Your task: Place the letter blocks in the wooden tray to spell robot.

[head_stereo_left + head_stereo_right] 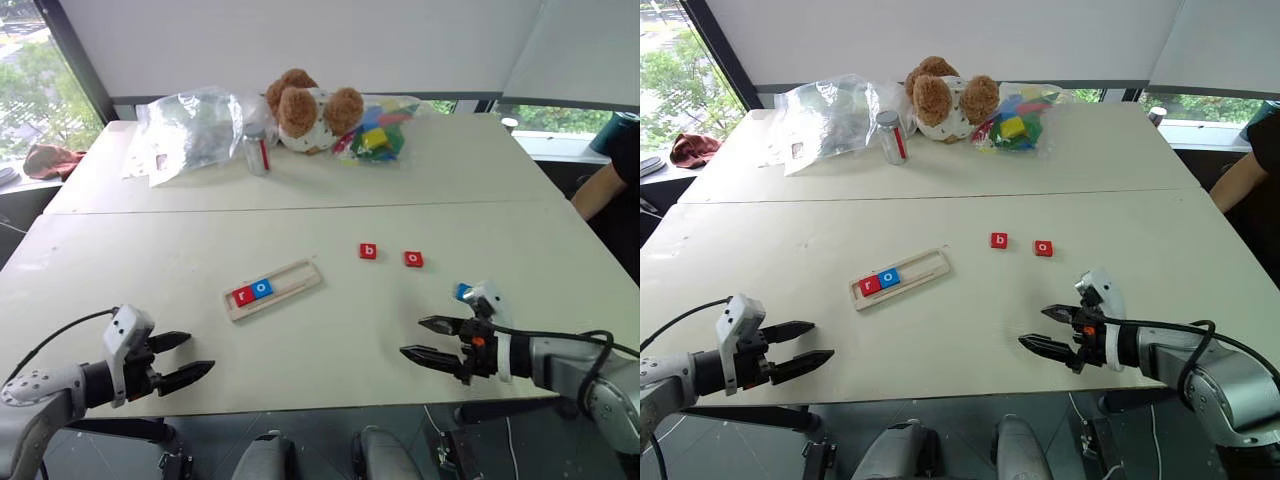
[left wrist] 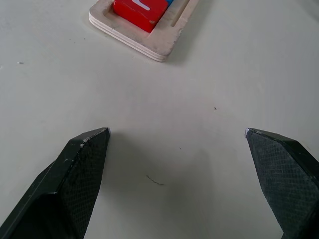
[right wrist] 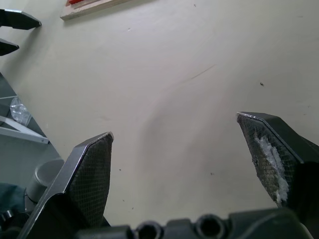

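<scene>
The wooden tray (image 1: 300, 277) lies slanted on the white table, left of centre. A red letter block "r" (image 1: 242, 294) and a blue "o" (image 1: 262, 288) sit side by side in its left end. To the right of the tray, a red "b" block (image 1: 368, 251) and a red "o" block (image 1: 414, 259) lie loose on the table. My left gripper (image 1: 200, 353) hovers open and empty near the front edge, in front and to the left of the tray (image 2: 159, 47). My right gripper (image 1: 411, 337) is open and empty too, in front of the loose red blocks.
At the back of the table are a teddy bear (image 1: 305, 110), a clear plastic bag (image 1: 195, 125), a small can (image 1: 257, 150) and a bag of coloured toy pieces (image 1: 378, 130). A person's arm (image 1: 600, 190) shows at the right edge.
</scene>
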`<state>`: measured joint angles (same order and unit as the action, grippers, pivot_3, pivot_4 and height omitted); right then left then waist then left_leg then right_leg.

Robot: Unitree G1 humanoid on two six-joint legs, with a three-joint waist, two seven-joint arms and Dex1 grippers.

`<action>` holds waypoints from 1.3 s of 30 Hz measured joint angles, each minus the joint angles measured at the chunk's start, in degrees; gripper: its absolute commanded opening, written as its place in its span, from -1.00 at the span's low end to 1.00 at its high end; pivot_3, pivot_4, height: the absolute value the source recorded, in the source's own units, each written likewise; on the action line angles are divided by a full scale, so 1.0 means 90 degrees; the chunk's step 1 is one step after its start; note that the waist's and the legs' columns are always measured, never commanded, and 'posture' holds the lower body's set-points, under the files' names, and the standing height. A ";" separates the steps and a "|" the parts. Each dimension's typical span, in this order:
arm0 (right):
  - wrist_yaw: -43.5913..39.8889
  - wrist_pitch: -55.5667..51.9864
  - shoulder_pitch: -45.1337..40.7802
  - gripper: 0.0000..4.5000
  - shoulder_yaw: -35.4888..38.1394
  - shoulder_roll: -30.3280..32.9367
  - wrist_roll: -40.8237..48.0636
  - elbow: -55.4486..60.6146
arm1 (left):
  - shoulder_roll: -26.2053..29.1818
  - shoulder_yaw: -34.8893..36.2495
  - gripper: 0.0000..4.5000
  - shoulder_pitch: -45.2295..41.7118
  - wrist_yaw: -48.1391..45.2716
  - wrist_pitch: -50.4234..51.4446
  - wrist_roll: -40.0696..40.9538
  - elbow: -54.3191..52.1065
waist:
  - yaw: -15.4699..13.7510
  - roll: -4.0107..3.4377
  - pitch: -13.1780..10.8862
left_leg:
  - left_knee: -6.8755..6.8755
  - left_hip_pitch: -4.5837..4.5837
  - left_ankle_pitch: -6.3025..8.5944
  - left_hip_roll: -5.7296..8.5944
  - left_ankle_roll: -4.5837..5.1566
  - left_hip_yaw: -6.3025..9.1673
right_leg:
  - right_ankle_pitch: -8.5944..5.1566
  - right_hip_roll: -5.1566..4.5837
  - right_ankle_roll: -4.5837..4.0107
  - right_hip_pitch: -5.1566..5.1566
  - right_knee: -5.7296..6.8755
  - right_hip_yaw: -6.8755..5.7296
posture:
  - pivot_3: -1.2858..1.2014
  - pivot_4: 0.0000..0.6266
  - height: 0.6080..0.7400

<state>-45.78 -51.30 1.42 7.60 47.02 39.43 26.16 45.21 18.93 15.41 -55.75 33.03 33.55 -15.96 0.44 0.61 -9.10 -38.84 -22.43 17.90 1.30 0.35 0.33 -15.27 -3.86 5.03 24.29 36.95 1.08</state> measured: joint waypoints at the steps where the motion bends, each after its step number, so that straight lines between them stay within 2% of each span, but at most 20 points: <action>1: 0.0000 0.0005 0.0000 0.92 -0.0015 -0.0001 -0.0004 -0.0010 | -0.0012 0.0000 1.00 0.0000 0.0005 -0.0010 -0.0003 0.0000 | 0.0002 0.0000 0.0000 | 0.0000 0.0000 0.0000 0.0000 0.0000 0.0000 | 0.0000 0.0000 0.0000 0.0000 0.0000 0.0001 | 0.03 -0.52 1.00; 21: 0.0095 0.0295 -0.0331 0.92 -0.0303 -0.0028 -0.0624 -0.0561 | -0.0030 -0.0023 1.00 -0.0361 0.0093 -0.0346 -0.0339 0.0338 | 0.0008 0.0000 0.0000 | -0.0001 -0.0001 0.0000 0.0000 0.0000 0.0000 | 0.0001 0.0000 0.0002 0.0001 0.0000 0.0000 | 0.03 -0.52 1.00; 27: -0.0128 0.0042 -0.0918 0.92 -0.0242 0.0197 -0.0477 -0.0506 | 0.0570 -0.0045 1.00 -0.1494 -0.0192 -0.0424 -0.0356 0.0389 | 0.0015 0.0000 -0.0002 | -0.0005 -0.0002 0.0000 0.0001 -0.0001 -0.0001 | 0.0002 0.0000 0.0002 0.0001 0.0001 0.0000 | 0.03 -0.52 1.00; 30: -0.0167 -0.0186 -0.1542 0.92 -0.0519 0.0110 -0.0336 -0.0184 | 0.0620 -0.0496 1.00 -0.2102 -0.0430 -0.0820 -0.0594 0.0447 | 0.0044 -0.0005 -0.0002 | 0.0004 -0.0002 0.0000 0.0001 -0.0001 -0.0001 | 0.0011 0.0000 0.0018 0.0007 -0.0001 -0.0001 | 0.03 -0.52 1.00; 33: -0.0113 -0.0221 -0.1914 0.92 -0.1055 -0.0262 -0.0346 0.0017 | 0.0531 -0.1260 1.00 -0.2385 -0.0736 -0.1407 -0.1064 0.0855 | 0.0044 -0.0005 -0.0002 | 0.0025 -0.0004 -0.0002 0.0001 -0.0003 -0.0003 | 0.0011 0.0002 0.0019 0.0022 0.0000 -0.0004 | 0.03 -0.52 1.00; 39: 0.0107 -0.0100 -0.2035 0.92 -0.1704 -0.0615 -0.0672 -0.0042 | 0.0009 -0.2112 1.00 -0.3484 -0.1103 -0.2464 -0.1796 0.2568 | -0.0026 -0.0002 -0.0004 | -0.0017 -0.0034 -0.0002 0.0008 0.0000 -0.0001 | 0.0013 0.0000 0.0021 0.0025 0.0000 -0.0009 | 0.03 -0.52 1.00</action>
<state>-44.82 -52.20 -16.90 -7.74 41.49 33.39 25.79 45.28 -0.08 -15.95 -65.67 10.86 17.38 7.15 0.21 0.59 -9.14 -38.99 -22.74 17.88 1.37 0.35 0.32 -15.16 -3.86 5.22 24.52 36.95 1.00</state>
